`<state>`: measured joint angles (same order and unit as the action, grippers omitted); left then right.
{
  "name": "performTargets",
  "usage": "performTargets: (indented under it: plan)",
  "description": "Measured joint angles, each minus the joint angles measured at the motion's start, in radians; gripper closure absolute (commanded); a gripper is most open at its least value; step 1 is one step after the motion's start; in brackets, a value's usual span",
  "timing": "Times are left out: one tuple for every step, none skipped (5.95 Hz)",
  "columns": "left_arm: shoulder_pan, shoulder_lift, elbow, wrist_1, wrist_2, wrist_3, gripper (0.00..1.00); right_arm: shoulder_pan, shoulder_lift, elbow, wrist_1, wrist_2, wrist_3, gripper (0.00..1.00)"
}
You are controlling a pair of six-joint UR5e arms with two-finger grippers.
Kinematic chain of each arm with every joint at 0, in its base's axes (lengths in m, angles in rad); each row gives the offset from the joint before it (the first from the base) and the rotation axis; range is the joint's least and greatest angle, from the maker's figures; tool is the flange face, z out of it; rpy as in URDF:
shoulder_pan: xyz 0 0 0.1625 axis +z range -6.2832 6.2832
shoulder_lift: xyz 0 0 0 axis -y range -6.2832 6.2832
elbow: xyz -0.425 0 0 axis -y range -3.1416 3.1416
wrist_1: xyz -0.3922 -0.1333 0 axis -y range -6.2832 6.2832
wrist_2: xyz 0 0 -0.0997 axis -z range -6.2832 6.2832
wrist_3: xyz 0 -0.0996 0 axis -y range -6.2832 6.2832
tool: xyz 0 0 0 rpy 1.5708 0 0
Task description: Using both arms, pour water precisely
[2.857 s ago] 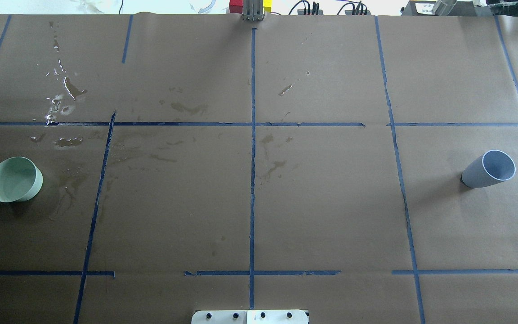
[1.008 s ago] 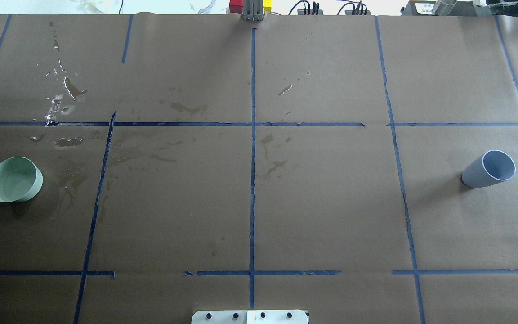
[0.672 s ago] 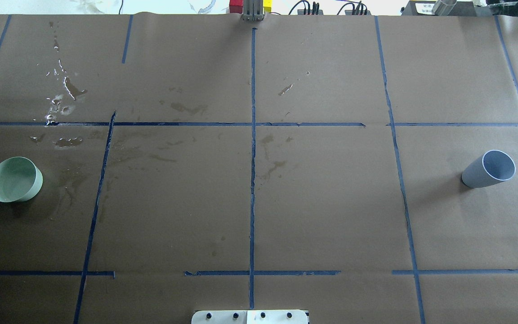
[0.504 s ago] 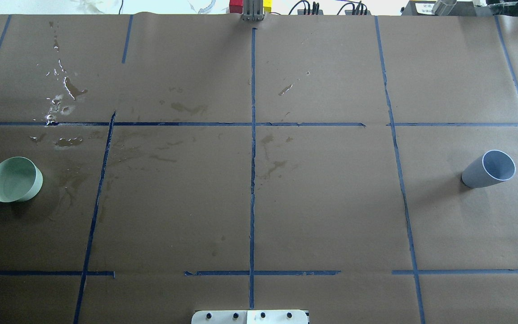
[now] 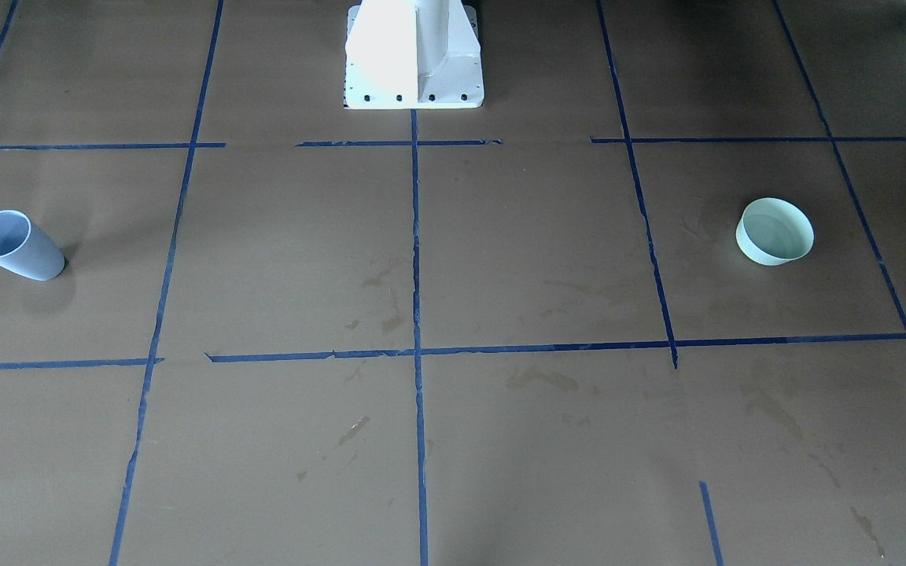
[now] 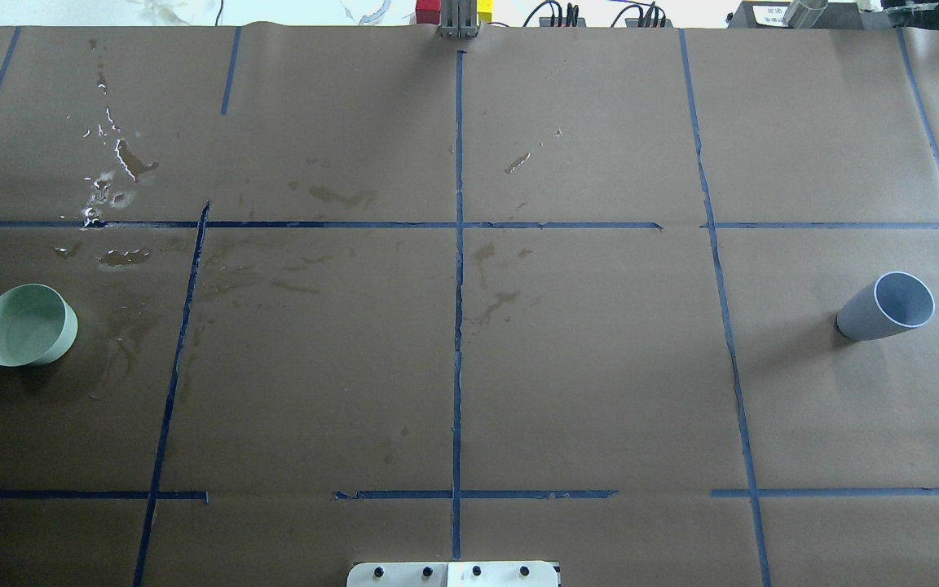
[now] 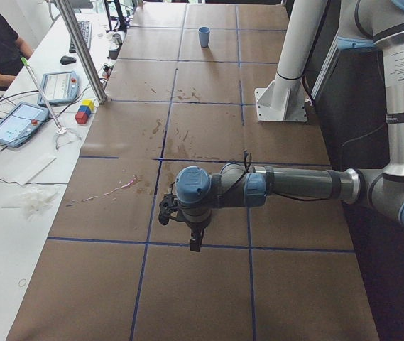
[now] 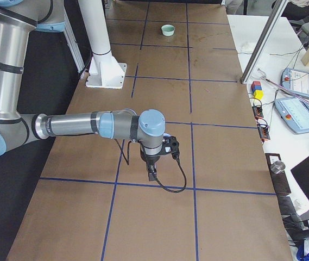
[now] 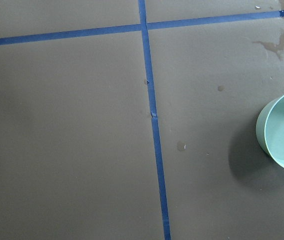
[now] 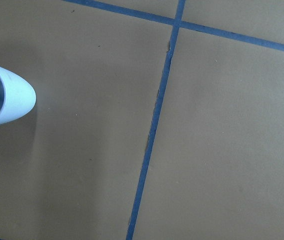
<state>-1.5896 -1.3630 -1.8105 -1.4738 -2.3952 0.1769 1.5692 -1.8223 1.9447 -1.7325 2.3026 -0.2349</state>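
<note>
Where tape (image 6: 458, 367) crosses, stained paper (image 6: 600, 367), mint bowl (image 6: 27, 325)

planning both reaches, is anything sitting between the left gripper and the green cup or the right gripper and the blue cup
Nothing visible does. Each wrist view shows only bare brown paper and blue tape beside its cup: the green cup for the left gripper, the blue cup for the right gripper.

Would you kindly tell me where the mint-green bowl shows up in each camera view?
Exterior front-facing: mint-green bowl at mid-right.
Overhead exterior: far left.
Exterior left: not visible.
Exterior right: far end, at the top.
Left wrist-mounted: cut by the right edge.
Right wrist-mounted: not in it.
Shared landmark: white pedestal base.
</note>
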Motion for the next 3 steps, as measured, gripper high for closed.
performTargets:
  plan:
    - [0.001,0.013,-0.015,0.002,0.008,0.001,0.00,0.000,-0.001,0.002,0.000,0.002,-0.005,0.00]
    - [0.001,0.019,-0.028,0.004,0.010,0.001,0.00,0.000,-0.001,0.003,0.001,0.003,-0.007,0.00]
    - [0.001,0.022,-0.037,0.007,0.011,0.001,0.00,0.000,-0.002,0.004,0.001,0.006,-0.008,0.00]
